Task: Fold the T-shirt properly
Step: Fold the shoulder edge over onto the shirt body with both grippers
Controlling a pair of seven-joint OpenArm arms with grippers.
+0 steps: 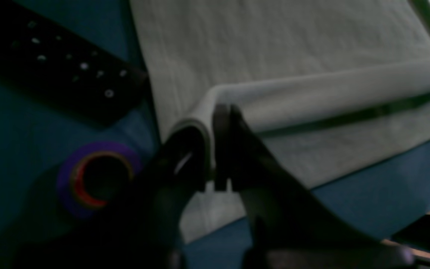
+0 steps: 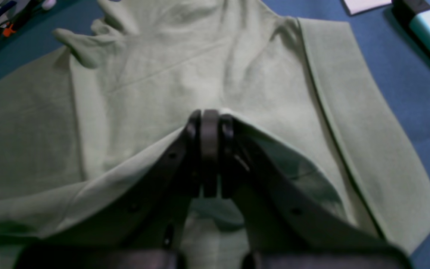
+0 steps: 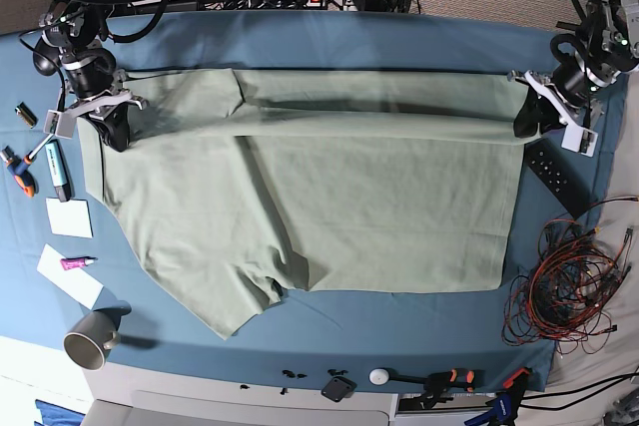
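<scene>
Both grippers (image 3: pixel 526 122) (image 3: pixel 113 127) pinch the T-shirt's (image 3: pixel 379 187) far edge.

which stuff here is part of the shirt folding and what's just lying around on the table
In the job:
T-shirt
left hand, shut on the T-shirt
right hand, shut on the T-shirt

Lying about:
remote control
tape roll
wire bundle
metal cup
marker
paper notes
clamps
</scene>
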